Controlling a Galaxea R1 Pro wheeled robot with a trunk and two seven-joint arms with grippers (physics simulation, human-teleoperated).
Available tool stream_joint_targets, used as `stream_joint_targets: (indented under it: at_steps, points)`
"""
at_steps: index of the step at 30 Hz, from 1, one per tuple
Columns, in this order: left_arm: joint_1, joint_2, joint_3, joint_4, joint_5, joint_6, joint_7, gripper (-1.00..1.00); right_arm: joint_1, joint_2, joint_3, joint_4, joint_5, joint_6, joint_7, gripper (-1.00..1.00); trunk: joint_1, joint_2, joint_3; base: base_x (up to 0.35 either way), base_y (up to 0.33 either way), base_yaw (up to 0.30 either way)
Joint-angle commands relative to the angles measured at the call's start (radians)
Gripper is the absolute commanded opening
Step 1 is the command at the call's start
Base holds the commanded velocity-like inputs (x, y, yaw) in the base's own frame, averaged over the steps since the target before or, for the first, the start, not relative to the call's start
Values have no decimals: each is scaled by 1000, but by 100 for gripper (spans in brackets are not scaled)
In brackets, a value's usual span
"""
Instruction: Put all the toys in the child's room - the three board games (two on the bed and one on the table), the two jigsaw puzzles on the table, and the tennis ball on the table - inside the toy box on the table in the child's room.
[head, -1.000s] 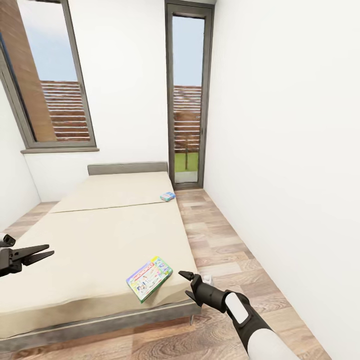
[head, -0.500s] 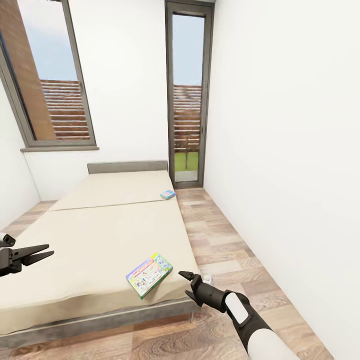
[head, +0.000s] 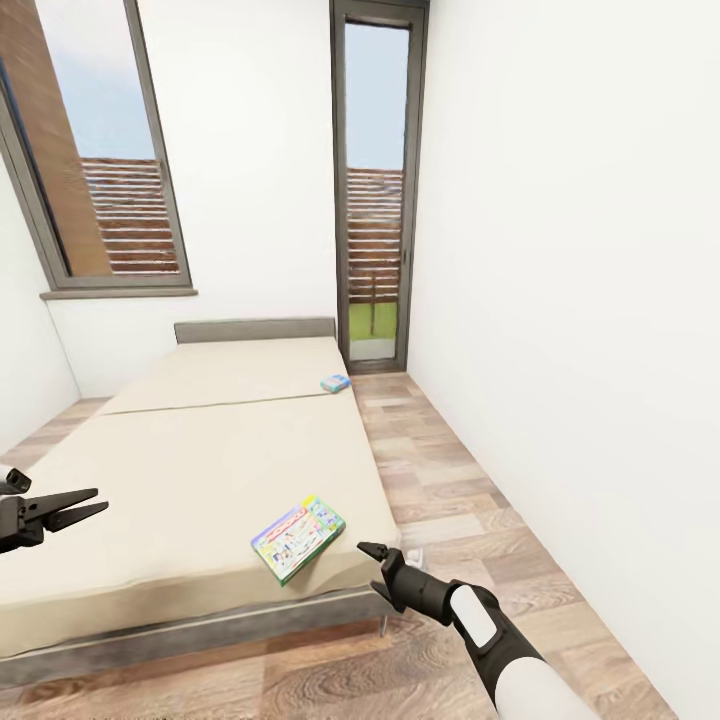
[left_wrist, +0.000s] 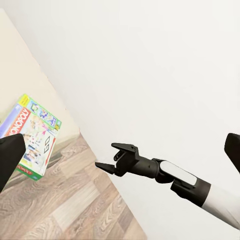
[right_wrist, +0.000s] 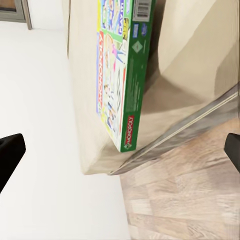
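On the cream bed (head: 200, 450), a yellow-green board game (head: 297, 537) lies near the front right corner, partly over the mattress edge. A small blue board game (head: 335, 383) rests farther back at the bed's right edge. My right gripper (head: 372, 568) hangs open just right of the near box, beside the bed corner and apart from it. In the right wrist view that box (right_wrist: 120, 75) lies ahead between my spread fingers (right_wrist: 9, 155). My left gripper (head: 75, 508) is open over the bed's left side. The left wrist view shows the box (left_wrist: 32, 137) and the right gripper (left_wrist: 111, 159).
A white wall (head: 560, 300) runs along the right, leaving a strip of wood floor (head: 450, 500) beside the bed. A tall glass door (head: 373, 200) and a window (head: 100, 170) stand behind the grey headboard (head: 255, 331).
The whole picture has shifted: the bed and both boxes sit slightly higher than before, so the camera has moved. Both arms hold the same pose, grippers open.
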Motion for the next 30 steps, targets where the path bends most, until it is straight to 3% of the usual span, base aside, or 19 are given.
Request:
stream_joint_targets:
  at_steps: [1, 8, 30]
  points:
    - [-1, 0, 0, 0, -1, 11, -4, 100, -1, 1, -7, -1, -1, 8, 0, 100, 4, -8, -4, 0, 0, 0]
    - [-1, 0, 0, 0, -1, 11, -4, 100, -1, 1, -7, -1, -1, 8, 0, 100, 31, -57, -26, 0, 0, 0]
    - [-1, -2, 0, 3, -1, 11, -4, 100, -1, 1, -7, 0, -1, 6, 0, 100, 31, -57, -26, 37, 40, 0]
